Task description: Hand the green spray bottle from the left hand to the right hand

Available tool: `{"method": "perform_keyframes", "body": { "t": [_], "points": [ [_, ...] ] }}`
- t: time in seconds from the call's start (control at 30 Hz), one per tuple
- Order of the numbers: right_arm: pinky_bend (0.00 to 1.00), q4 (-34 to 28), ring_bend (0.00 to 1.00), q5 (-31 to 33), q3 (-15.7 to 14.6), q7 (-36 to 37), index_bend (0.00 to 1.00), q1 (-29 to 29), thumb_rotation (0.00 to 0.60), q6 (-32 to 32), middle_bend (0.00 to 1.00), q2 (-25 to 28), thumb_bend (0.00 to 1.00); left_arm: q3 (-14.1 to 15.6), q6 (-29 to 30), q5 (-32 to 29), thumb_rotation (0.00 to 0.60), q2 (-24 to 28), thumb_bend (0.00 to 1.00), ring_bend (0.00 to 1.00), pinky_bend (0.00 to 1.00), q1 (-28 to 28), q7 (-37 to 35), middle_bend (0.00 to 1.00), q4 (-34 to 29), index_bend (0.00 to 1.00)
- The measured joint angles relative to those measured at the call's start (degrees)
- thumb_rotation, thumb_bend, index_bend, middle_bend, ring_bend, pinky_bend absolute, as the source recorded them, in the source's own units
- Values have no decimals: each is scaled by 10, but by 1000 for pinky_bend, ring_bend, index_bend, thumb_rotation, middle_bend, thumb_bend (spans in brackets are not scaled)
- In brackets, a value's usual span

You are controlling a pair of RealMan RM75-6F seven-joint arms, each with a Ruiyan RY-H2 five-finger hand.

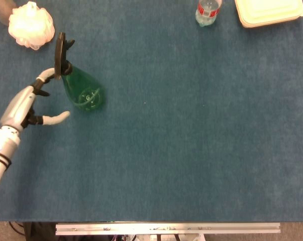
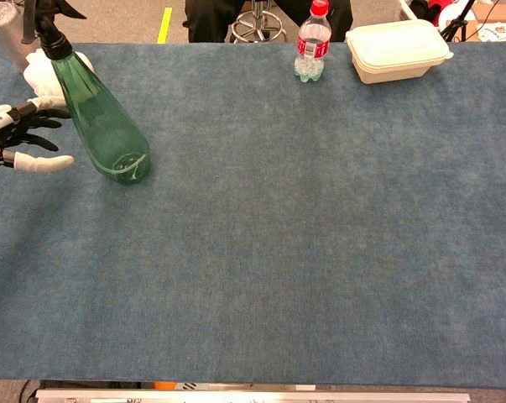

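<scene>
Standing just beside the spread left hand (image 1: pixel 26 104): green spray bottle (image 1: pixel 81 90)

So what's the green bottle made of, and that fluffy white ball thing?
The green spray bottle looks like see-through glossy plastic: the table shows through it, and its trigger top is matte black. The white ball looks like soft bunched mesh, probably a bath pouf.

Left robot hand (image 1: pixel 28 103) beside spray bottle (image 1: pixel 80 89)

The head view's top edge cuts off the water bottle (image 1: pixel 208 11) and the cream lidded container (image 1: pixel 268 12). The chest view's left edge crops the left robot hand (image 2: pixel 13 137).
</scene>
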Motion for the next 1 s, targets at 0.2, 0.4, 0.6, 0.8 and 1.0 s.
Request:
{"method": "perform_keyframes", "body": {
  "t": [0.2,0.4,0.6,0.8,1.0],
  "points": [
    [231,0,340,-3,-1,0,301,1,600,0,406,1,278,-5,-14,3,502,-29,187,67,244,-18,-26,70,20,0],
    [230,-2,340,-3,-2,0,302,-1,600,3,406,3,278,-7,-18,3,495,-52,171,55,244,-28,-38,60,34,0],
    [231,-4,339,-2,-2,0,305,-3,600,6,406,5,277,-10,-11,3,494,-71,168,32,244,-34,-42,44,50,0],
    [230,-4,340,-1,-3,2,306,-2,600,4,406,6,278,-10,-12,-2,496,-89,168,4,240,-38,-45,12,70,0],
    [231,-4,339,1,-3,1,307,-2,600,1,406,7,278,-12,-11,-9,498,-108,169,0,207,-41,-52,0,94,0]
  ]
}}
